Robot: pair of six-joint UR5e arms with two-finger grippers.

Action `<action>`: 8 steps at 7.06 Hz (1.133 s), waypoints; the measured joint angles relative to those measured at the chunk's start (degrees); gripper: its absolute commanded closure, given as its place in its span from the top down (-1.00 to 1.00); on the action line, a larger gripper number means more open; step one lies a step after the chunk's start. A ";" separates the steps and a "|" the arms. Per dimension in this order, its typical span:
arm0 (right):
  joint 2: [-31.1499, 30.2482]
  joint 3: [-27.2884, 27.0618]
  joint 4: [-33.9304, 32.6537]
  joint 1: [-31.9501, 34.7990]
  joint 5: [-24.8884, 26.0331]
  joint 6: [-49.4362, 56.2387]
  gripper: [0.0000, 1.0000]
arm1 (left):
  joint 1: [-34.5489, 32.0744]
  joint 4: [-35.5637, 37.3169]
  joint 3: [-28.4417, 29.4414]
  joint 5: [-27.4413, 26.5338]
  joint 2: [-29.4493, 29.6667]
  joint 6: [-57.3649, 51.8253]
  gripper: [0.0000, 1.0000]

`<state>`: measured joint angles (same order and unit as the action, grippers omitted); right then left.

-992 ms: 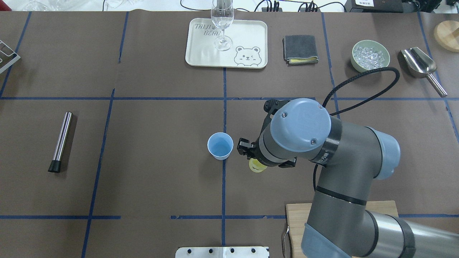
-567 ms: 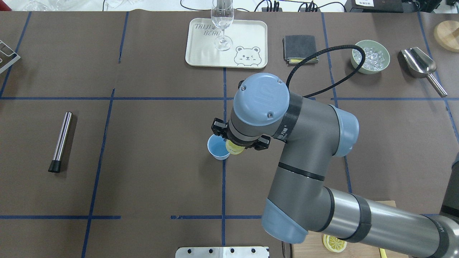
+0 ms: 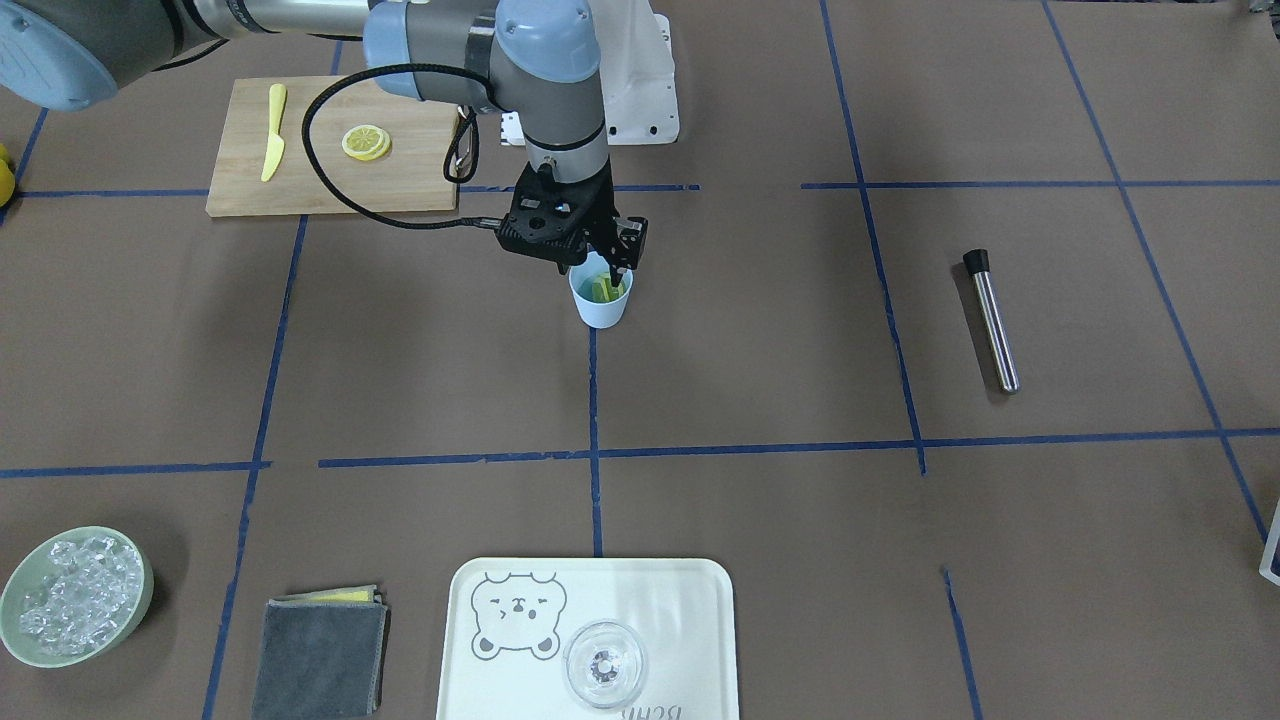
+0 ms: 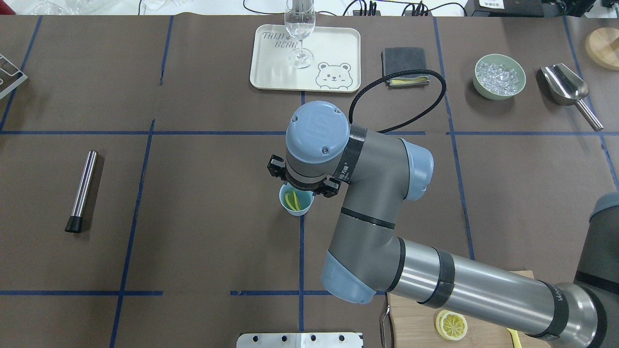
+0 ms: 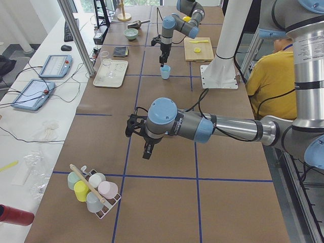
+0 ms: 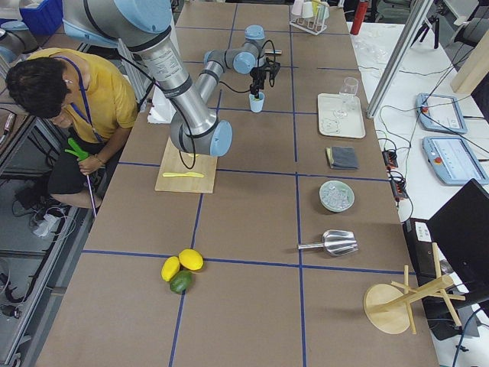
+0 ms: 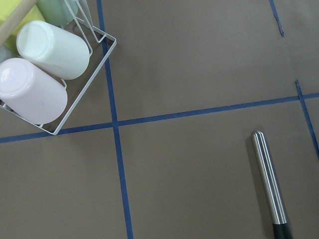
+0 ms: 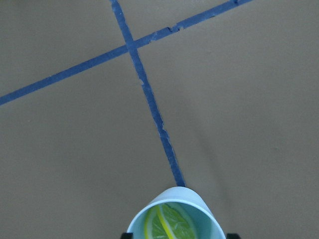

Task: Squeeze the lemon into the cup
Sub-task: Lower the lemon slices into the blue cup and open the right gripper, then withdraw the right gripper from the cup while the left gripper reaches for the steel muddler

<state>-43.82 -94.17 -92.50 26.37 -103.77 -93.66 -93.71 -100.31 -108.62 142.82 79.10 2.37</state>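
Straight below my right jaws sits the pale blue cup (image 3: 600, 312), and the lemon slice (image 8: 163, 225) is down inside it, standing on edge and bent. Those jaws stand apart, with a black tip showing at either side of the cup's rim in the wrist view. The cup stands upright on the brown surface (image 3: 760, 330), right on a blue tape line (image 8: 149, 99).

Back toward the base from the jaws lies a wooden cutting board (image 3: 240, 175) carrying a second lemon slice (image 3: 366, 142) and a yellow plastic knife (image 3: 270, 150). Well off to the robot's left of the jaws lies a steel muddler (image 3: 992, 325). Farther out, away from the base, I see a bear-printed tray (image 3: 690, 610) with a stemmed glass (image 3: 604, 665), a folded grey cloth (image 3: 320, 655) and a green bowl of ice (image 3: 146, 597).

My left jaws hang near some pastel cups (image 7: 52, 50). Whether they are apart or together I cannot tell.
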 measured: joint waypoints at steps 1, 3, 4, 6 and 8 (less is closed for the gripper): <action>0.10 0.44 0.10 -0.15 -0.06 -0.14 0.68 | -0.10 0.02 0.00 0.02 0.00 0.00 1.00; -0.12 -0.02 -0.06 -0.55 -0.27 -0.26 1.00 | -0.15 0.05 0.20 0.02 0.00 -0.03 1.00; -1.59 -2.44 -0.29 -0.57 -0.88 -0.26 1.00 | -0.04 0.01 0.43 -0.04 0.05 0.57 1.00; -10.76 -13.12 -0.40 -0.03 -2.38 0.46 1.00 | 1.73 -2.88 0.62 -0.35 0.77 7.86 1.00; -20.96 -22.86 -0.35 2.20 -4.34 4.95 1.00 | 10.75 -10.80 1.49 -0.96 2.97 19.12 1.00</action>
<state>-64.78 -117.03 -92.85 28.57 -108.12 -88.72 -82.96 -111.12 -107.12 141.87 82.07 21.48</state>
